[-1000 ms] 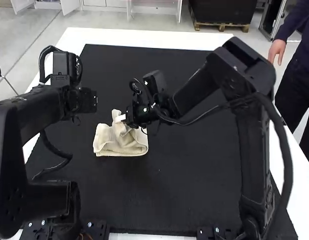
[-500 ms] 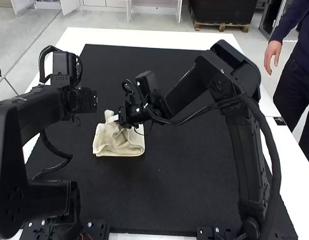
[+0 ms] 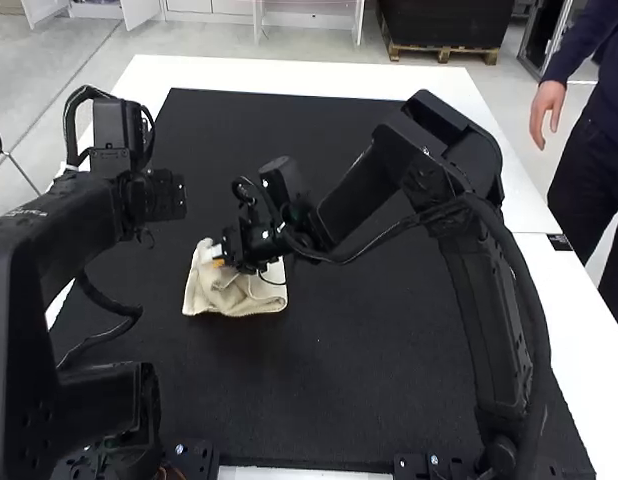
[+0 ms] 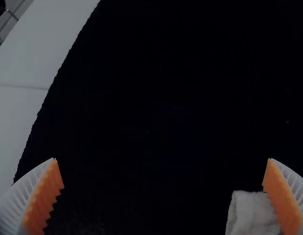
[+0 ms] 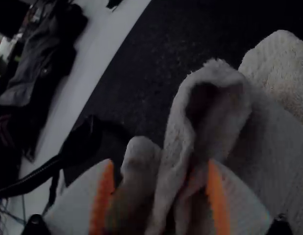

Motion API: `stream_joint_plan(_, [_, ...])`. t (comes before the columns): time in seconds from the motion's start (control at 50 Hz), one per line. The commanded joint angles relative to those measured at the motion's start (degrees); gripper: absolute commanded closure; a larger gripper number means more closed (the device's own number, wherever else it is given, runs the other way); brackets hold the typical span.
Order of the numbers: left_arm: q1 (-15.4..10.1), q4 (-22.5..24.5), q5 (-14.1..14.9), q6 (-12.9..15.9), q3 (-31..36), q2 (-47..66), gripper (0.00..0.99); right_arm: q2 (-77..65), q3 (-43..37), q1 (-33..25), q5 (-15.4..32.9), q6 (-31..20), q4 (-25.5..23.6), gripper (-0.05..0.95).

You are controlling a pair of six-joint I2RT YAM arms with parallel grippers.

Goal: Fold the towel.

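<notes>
Right white ribbed gripper (image 3: 218,257) parted around bunched cream cloth towel (image 3: 237,296); left white ribbed gripper (image 3: 165,196) spread wide.

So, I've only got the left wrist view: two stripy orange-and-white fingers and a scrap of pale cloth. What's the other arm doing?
Observer: The right gripper is down at the towel.

Operator: Oh! Is the towel lying flat there?

Observer: No, it's bunched. From the right wrist, you can see a raised loop of cloth around a dark hollow.

Operator: And whereabouts on the black stuff is it?

Observer: Left of the middle of the black mat, as the high view shows it.
</notes>
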Motion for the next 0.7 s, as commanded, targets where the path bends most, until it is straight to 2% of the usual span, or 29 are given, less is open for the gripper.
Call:
stream_joint_plan(0.0, [0.50, -0.13, 0.99, -0.54, 0.70, -1.24, 0.036, 0.01, 2.07, -0.37, 3.39, -0.25, 0.14, 0.10])
stream_joint_plan(0.02, [0.42, -0.22, 1.17, -0.54, 0.79, -1.33, 0.036, 0.01, 2.15, -0.37, 3.48, -0.34, -0.22, 0.00])
stream_joint_plan(0.04, [0.42, -0.31, 1.43, -0.54, 0.79, -1.33, 0.036, 0.01, 2.07, -0.46, 3.65, -0.52, -0.22, -0.02])
stream_joint_plan(0.22, [0.42, -0.92, 4.24, -0.54, 0.79, -3.00, 0.036, -0.26, 2.33, -1.51, 7.26, -2.45, -1.27, -0.02])
stream_joint_plan(0.32, [0.24, -0.39, 7.05, -0.28, 0.79, -4.75, 0.036, -2.89, 1.71, -2.83, 11.48, -9.22, -5.93, -0.02])
stream_joint_plan(0.36, [0.15, 0.31, 7.05, 0.42, 0.79, -5.37, 0.036, -4.56, 0.31, -3.71, 13.59, -11.24, -6.28, -0.02])
stream_joint_plan(0.52, [0.06, 6.02, 7.05, 2.53, 0.53, -7.21, 0.036, -11.68, -4.79, -9.86, 20.09, -11.24, -5.67, -0.02])
stream_joint_plan(0.6, [-0.02, 11.12, 6.70, 6.23, -0.26, -7.92, 0.036, -15.37, -7.51, -13.64, 24.57, -12.03, -4.96, -0.02])
stream_joint_plan(0.68, [0.06, 18.68, 6.88, 9.57, -2.20, -8.62, 0.036, -18.80, -9.97, -17.60, 28.53, -13.09, -4.26, -0.02])
